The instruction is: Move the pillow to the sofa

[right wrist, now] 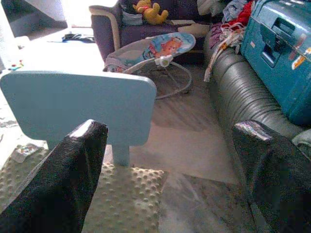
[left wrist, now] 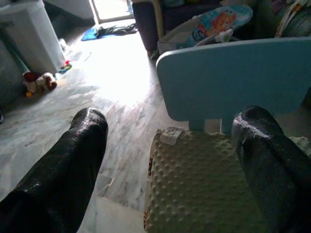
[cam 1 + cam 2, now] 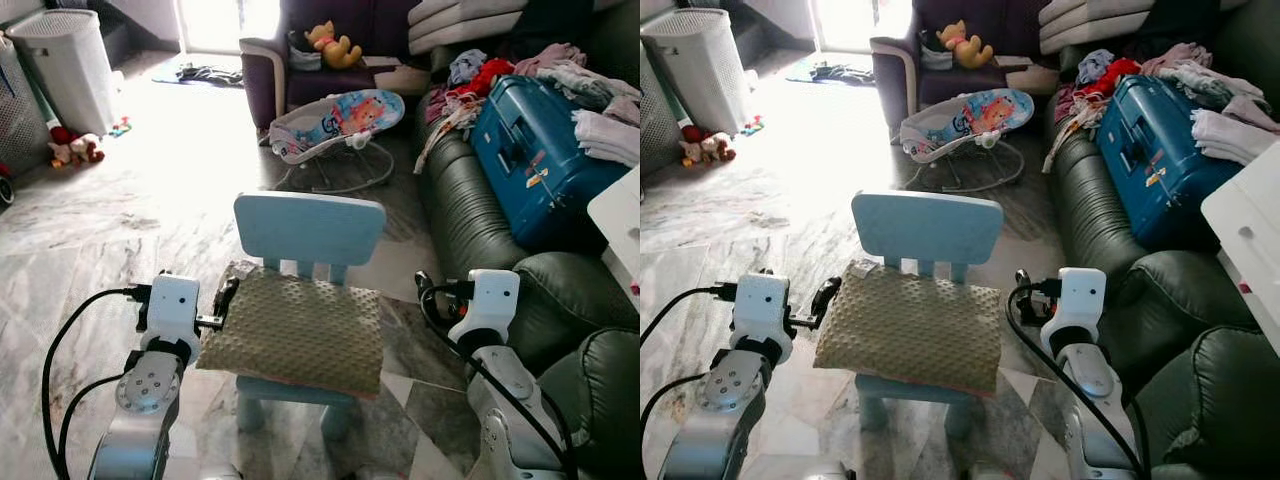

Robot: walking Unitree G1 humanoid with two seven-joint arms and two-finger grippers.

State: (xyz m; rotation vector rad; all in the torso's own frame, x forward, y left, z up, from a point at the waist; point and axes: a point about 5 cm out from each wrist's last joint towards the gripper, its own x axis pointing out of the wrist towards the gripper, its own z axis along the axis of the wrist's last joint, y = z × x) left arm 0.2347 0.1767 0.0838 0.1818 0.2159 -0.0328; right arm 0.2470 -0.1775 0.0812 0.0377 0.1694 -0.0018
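The pillow (image 3: 295, 335) lay on the small blue chair (image 3: 309, 228). The left pincer (image 3: 225, 305) and right pincer (image 3: 425, 287) stood wide open at its sides, empty. An uneven squeeze could tip the light chair, or the pillow could slip before reaching the sofa (image 3: 470, 215).

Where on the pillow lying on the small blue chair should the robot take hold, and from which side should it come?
Take the pillow by its two short ends, one hand on each side. It lies flat and wide across the chair, overhanging the seat, and the backrest blocks the far side. The left hand is already open at its left edge; the right hand, also open, probably needs to move in towards the right edge.
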